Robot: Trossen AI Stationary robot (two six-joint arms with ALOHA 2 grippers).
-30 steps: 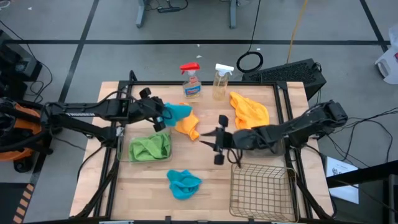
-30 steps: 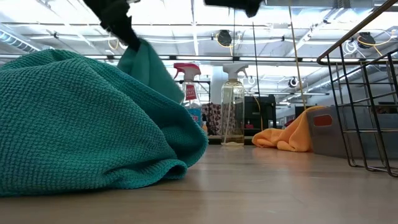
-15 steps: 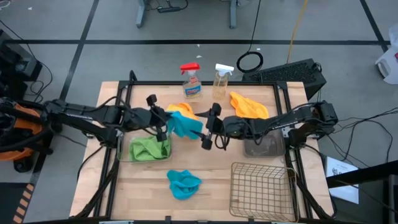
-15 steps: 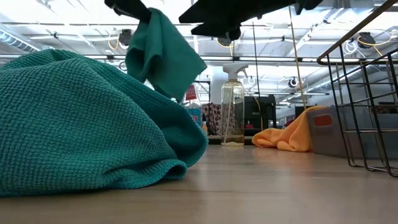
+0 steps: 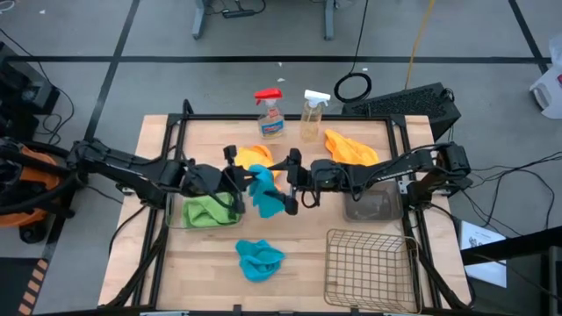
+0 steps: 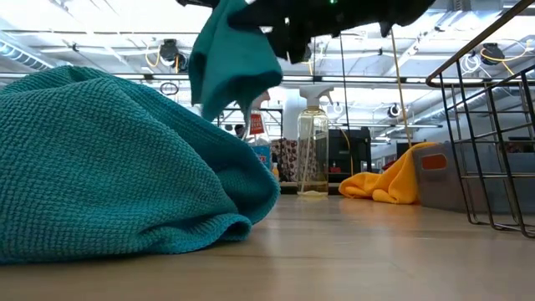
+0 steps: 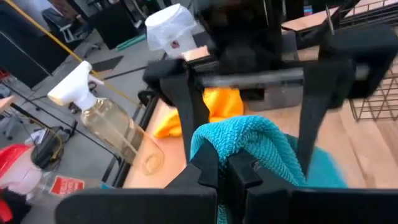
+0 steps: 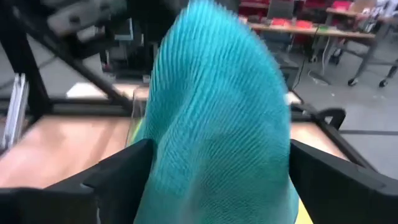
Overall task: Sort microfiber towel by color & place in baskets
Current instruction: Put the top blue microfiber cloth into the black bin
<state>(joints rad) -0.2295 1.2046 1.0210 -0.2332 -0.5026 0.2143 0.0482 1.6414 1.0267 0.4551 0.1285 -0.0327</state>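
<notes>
My left gripper (image 5: 241,178) is shut on a turquoise towel (image 5: 265,190), held in the air over the table's middle. My right gripper (image 5: 292,183) is open, with one finger on either side of the same towel (image 8: 217,124). A second turquoise towel (image 5: 259,257) lies on the table near the front. Green towels (image 5: 211,211) lie in the clear tub (image 5: 176,219). One orange towel (image 5: 351,151) lies at the far right. Another orange towel (image 5: 256,156) lies under the arms. My left gripper pinches a bunched top part of the turquoise towel (image 7: 242,146) between its two fingers, coming level from the table's left. The towel hangs below the fingers, slack and clear of the table. My right gripper: I cannot tell whether its open fingers (image 8: 124,171) touch the towel.
Two spray bottles (image 5: 270,114) (image 5: 313,114) stand at the far edge. The dark grey bin (image 5: 373,209) sits at the right, under my right arm. The wire-mesh basket (image 5: 369,268) stands at the front right.
My left gripper has carried the turquoise towel toward the table's right, over the middle. My right gripper has moved toward the table's left, to the towel, and its open fingers now stand on either side of it.
</notes>
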